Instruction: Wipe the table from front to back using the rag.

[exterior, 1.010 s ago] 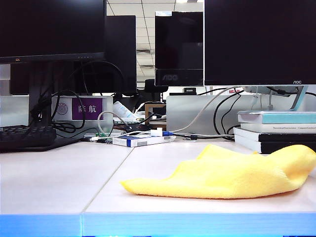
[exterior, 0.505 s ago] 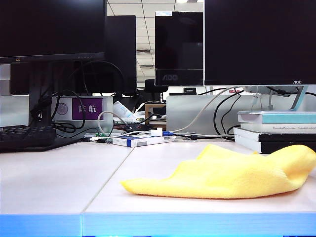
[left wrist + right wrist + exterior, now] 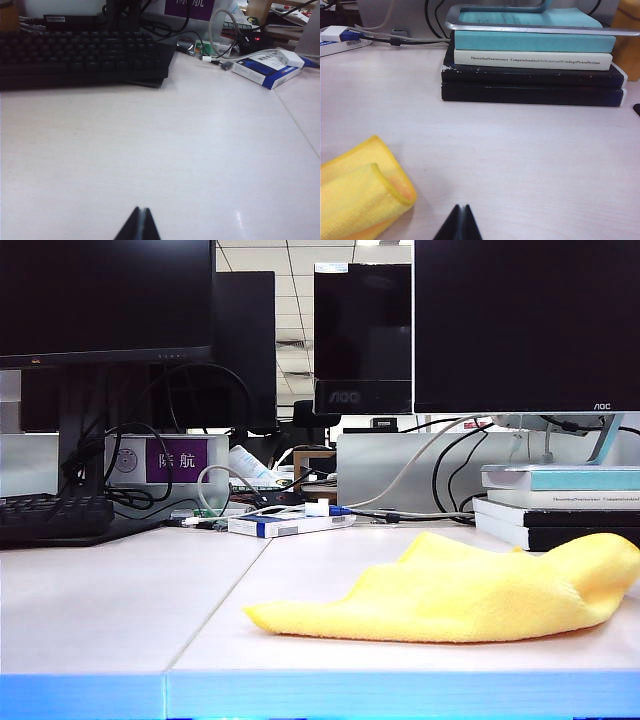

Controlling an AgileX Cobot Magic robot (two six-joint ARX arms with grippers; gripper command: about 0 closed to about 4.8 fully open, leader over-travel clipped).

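The yellow rag (image 3: pixel 465 592) lies crumpled on the off-white table (image 3: pixel 110 600), in front of the stack of books (image 3: pixel 532 65) and apart from it. The right gripper (image 3: pixel 460 224) hangs empty, fingers pressed together, just beside the rag's folded edge. The left gripper (image 3: pixel 139 226), likewise closed on nothing, hovers over bare table well away from the rag, in front of a black keyboard (image 3: pixel 82 57).

Bright yellow rag (image 3: pixel 470 592) on off-white table (image 3: pixel 100 590) with light blue edge.
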